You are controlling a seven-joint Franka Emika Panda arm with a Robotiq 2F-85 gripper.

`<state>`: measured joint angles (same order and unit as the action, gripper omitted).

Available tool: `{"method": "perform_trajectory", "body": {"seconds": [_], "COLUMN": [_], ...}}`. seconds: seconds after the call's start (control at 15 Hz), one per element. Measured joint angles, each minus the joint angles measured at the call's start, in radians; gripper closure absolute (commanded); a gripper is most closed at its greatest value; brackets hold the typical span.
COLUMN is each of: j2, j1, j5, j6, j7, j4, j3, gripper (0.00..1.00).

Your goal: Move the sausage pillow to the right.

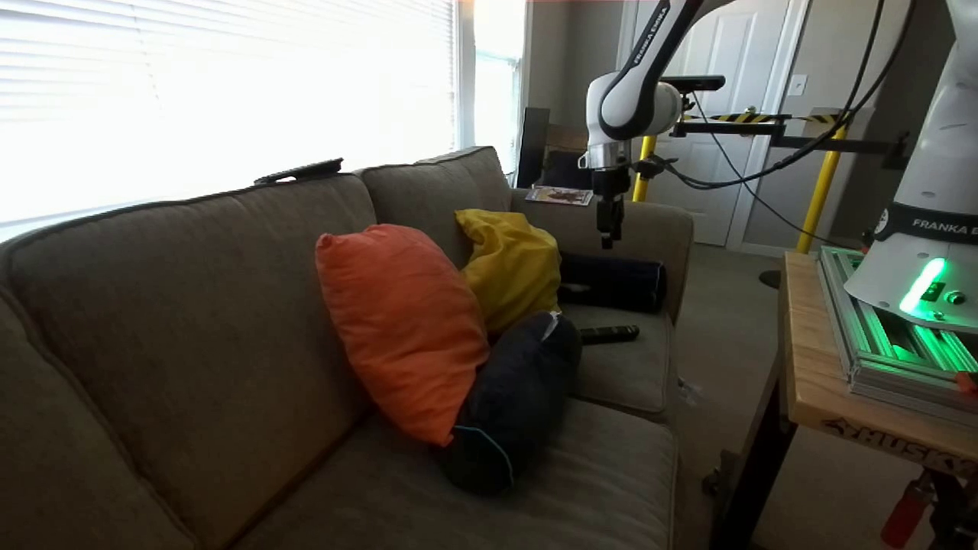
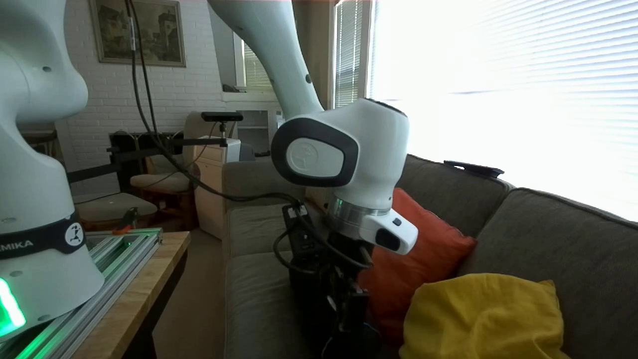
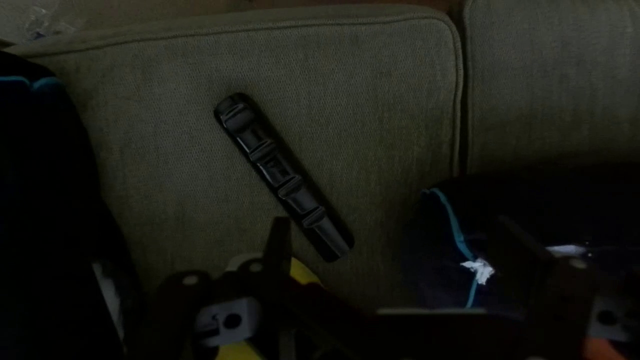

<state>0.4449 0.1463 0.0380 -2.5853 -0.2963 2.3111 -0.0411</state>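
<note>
Sausage pillows (image 1: 523, 393) (image 1: 617, 284), target unclear, are parked either side of yellow cushion (image 1: 516, 267); tool (image 3: 393, 225) spread wide, empty, move probably undone.

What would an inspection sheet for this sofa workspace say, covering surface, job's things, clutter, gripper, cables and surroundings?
Surface: sofa seat, fabric, gap between its sections.
Job's things: dark cushion-side bolster beside the orange cushion; dark armrest-side bolster beside the armrest; cannot tell which is meant.
Clutter: orange cushion, yellow cushion, black remote-like object on the sofa seat, dark flat object on the backrest.
Gripper: open above the sofa seat; nothing seen held.
Cables: dark cables loop slack beside the arm.
Surroundings: wooden bench under the robot base; bright window behind the backrest.
</note>
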Motion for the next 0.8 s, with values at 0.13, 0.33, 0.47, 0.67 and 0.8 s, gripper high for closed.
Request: {"method": "perform_trajectory", "body": {"seconds": [0.13, 0.33, 0.47, 0.67, 0.8], "j2": [0.000, 0.001, 0.016, 0.093, 0.162], "j1": [0.001, 0.006, 0.014, 0.032, 0.038], "j5": [0.000, 0.000, 0.000, 0.001, 0.001], "j6": [0.005, -0.006, -0.018, -0.035, -0.065], "j7": [-0.002, -0.008, -0.030, -0.074, -0.111], "j4": [-0.005, -0.007, -0.014, -0.057, -0.098], "j3": [0.000, 0.011, 0.036, 0.098, 0.133], "gripper": [0.00, 0.00, 0.00, 0.00, 0.00]}}
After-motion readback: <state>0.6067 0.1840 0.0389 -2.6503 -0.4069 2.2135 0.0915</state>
